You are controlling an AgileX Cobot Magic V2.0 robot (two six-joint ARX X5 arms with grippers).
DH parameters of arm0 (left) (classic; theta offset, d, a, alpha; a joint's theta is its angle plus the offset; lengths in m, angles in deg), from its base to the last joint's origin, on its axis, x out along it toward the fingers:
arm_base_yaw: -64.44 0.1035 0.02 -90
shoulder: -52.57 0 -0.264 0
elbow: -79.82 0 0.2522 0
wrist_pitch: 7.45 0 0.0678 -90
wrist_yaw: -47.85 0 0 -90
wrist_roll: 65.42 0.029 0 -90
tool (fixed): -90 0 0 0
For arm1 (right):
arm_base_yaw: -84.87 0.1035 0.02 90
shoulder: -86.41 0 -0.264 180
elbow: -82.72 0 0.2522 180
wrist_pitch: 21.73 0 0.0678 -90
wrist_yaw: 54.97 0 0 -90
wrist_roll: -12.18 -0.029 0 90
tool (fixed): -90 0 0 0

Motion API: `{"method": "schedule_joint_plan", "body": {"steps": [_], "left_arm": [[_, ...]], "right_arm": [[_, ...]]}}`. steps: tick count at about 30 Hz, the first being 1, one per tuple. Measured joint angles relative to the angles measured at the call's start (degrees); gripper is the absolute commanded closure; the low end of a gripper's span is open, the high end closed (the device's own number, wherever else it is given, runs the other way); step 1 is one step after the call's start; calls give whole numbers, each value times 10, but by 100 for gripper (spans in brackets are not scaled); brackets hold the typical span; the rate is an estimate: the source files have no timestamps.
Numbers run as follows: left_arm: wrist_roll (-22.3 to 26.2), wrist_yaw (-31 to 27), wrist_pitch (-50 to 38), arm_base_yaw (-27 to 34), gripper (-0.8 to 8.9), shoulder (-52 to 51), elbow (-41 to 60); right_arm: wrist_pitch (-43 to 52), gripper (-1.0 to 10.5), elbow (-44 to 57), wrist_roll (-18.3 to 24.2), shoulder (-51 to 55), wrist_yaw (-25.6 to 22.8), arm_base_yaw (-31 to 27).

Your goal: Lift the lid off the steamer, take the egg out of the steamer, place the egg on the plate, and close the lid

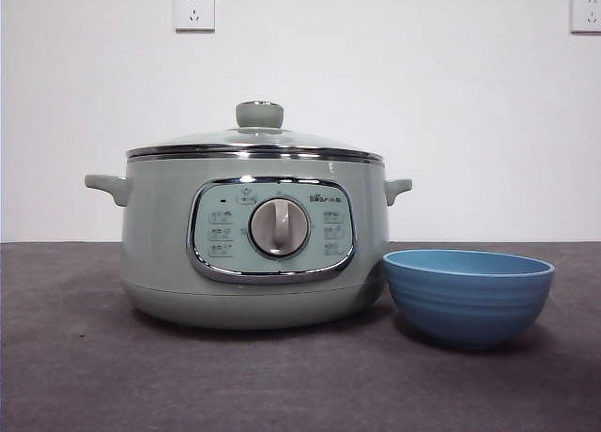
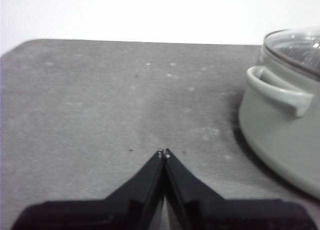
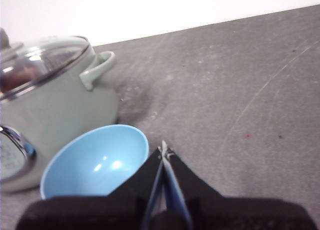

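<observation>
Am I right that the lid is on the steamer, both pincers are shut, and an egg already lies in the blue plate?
Not quite: the plate is empty, as the right wrist view shows. The rest holds: the lid sits on the steamer, and the left pincer and right pincer are shut.

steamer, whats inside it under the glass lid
The clear domed glass lid sits closed on the sage-green steamer pot. Through the glass in the right wrist view only blurry dark shapes show; no egg can be made out.
</observation>
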State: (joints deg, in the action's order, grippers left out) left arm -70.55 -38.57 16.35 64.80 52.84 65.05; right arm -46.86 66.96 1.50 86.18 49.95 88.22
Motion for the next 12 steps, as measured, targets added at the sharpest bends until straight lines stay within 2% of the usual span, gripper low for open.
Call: {"method": "schedule_joint_plan", "body": {"steps": [6,12], "left_arm": [[-49,61,17,0,821,1,-36],[-72,76,78,0,821,20,-126]], "right_arm": [[-2,958,-24,-56,-1,1,0],[-3,958,-98,-71,-34,13,0]]}}
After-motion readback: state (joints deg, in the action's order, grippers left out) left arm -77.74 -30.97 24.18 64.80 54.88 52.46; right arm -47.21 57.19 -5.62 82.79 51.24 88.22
